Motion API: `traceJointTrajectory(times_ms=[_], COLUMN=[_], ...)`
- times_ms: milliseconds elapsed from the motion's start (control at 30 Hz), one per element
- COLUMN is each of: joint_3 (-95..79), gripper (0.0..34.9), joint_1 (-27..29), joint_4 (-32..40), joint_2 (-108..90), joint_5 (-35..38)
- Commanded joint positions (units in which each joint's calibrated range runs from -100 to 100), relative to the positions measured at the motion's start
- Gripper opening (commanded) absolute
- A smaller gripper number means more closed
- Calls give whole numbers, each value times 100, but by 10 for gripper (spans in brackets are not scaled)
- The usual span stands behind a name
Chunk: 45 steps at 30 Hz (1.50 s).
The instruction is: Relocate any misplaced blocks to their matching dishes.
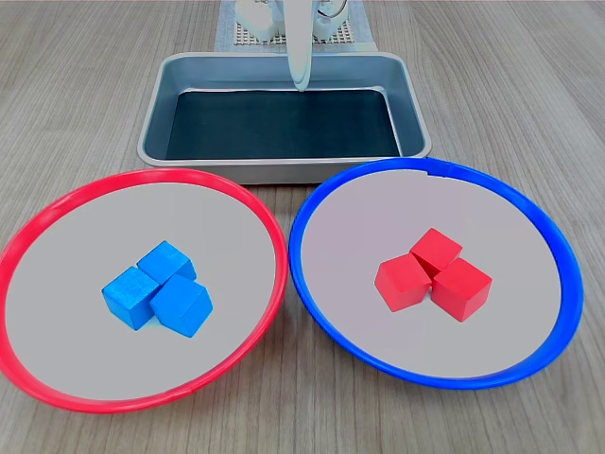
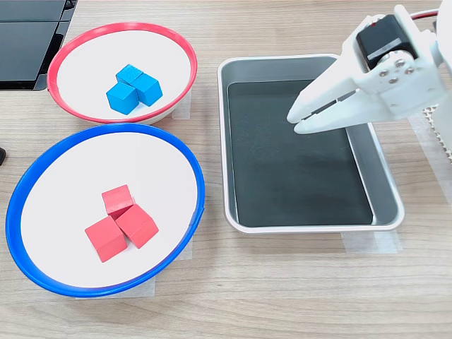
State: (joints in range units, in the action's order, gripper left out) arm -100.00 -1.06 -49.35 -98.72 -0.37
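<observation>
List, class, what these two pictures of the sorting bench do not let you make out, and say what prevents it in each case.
- Arm: in the first exterior view the top edge cuts off all but the gripper tip; in the second exterior view the right edge cuts off its base.
- Blue cubes and red cubes: their touching inner faces are hidden by each other in both exterior views.
- Black object at the second exterior view's top left: cropped by the edge, unidentifiable.

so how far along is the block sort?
Nothing is done yet: three blue cubes sit in the red-rimmed plate, three red cubes in the blue-rimmed plate. The gripper hovers over the grey metal tray, nearly closed and holding nothing. All six cubes need swapping.
</observation>
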Motion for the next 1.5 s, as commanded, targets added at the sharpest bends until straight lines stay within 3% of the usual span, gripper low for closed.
traceJointTrajectory(times_ms=[0,1467], joint_3=[0,27], gripper=[3,3], joint_1=[64,36], joint_4=[85,94], joint_2=[-26,26], joint_5=[-29,10])
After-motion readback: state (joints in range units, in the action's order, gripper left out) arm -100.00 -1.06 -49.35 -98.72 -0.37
